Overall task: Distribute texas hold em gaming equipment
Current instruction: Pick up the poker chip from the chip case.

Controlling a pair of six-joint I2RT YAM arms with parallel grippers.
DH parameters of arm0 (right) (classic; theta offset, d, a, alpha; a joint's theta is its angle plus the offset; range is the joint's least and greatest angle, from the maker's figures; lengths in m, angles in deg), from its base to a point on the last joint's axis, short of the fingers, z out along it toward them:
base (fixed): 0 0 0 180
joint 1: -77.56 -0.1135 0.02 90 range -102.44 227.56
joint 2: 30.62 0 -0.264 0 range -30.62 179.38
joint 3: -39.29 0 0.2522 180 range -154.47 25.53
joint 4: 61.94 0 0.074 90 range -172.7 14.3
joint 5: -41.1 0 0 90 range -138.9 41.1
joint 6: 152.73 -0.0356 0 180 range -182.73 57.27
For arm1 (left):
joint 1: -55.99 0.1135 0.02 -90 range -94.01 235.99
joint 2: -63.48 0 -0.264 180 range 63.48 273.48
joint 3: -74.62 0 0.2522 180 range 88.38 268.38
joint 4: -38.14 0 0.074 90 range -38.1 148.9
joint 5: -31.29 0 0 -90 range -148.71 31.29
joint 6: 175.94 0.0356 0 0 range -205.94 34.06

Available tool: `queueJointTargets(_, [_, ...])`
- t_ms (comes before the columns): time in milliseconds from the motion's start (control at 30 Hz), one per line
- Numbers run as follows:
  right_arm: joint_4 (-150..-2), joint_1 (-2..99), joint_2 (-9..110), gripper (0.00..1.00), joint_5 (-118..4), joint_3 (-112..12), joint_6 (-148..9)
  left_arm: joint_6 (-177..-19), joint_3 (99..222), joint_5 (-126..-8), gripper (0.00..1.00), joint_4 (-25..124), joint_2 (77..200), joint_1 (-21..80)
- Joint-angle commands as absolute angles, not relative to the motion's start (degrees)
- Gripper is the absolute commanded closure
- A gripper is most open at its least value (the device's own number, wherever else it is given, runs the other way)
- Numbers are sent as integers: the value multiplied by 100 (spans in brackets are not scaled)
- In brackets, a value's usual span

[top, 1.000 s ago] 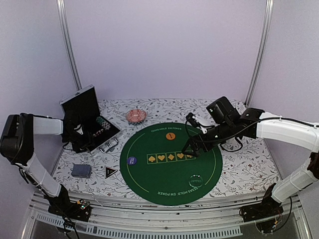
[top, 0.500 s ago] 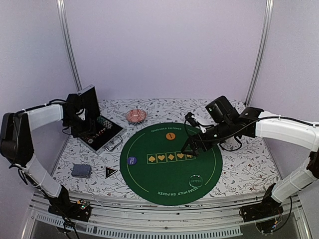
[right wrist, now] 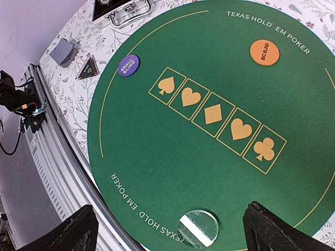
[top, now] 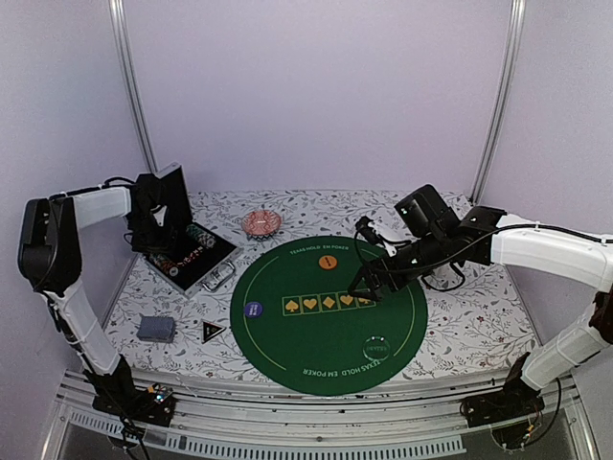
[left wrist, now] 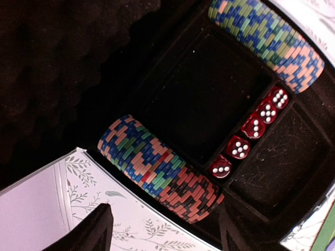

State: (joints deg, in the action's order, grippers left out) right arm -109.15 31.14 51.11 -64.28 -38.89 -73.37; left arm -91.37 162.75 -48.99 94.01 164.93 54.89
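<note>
An open black case [top: 187, 251] at the table's left holds rows of striped poker chips [left wrist: 157, 167] and a line of red dice [left wrist: 254, 128]. My left gripper [left wrist: 162, 235] hovers over the case, open, with nothing between its fingers. On the round green mat [top: 329, 311] lie an orange big-blind disc [right wrist: 264, 53], a purple small-blind disc [right wrist: 128, 65] and a clear dealer button [right wrist: 198, 228]. A grey-blue card deck [top: 156, 328] rests left of the mat. My right gripper [right wrist: 172, 232] hangs open above the mat, empty.
A pink patterned dish [top: 261, 222] sits behind the mat. A small black triangular piece [top: 213, 331] lies beside the deck. The case's lid stands upright behind my left gripper. The table's front rail [right wrist: 57, 157] runs close to the mat's near edge.
My left arm has swung from low beside the case to above its chip rows, its jaws widening slightly. The right arm has not moved.
</note>
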Motion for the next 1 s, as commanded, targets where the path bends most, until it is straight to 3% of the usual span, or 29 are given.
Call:
queueJointTargets(0, [-10971, 3156, 4983, 1, -6463, -3818, -7293, -8974, 16274, -4683, 32, 9488, 16655, 5476])
queueJointTargets(167, [-10971, 3154, 5033, 1, -6480, -3827, -7299, -8954, 16160, -4778, 39, 9372, 16676, 5395])
queueJointTargets(500, [-11002, 3158, 5024, 1, -6499, -3854, -7319, -8832, 15959, -5155, 32, 9270, 16685, 5261])
queueJointTargets(967, [-11023, 3154, 5061, 1, -6529, -3863, -7348, -8801, 15954, -4467, 35, 9133, 16985, 5068])
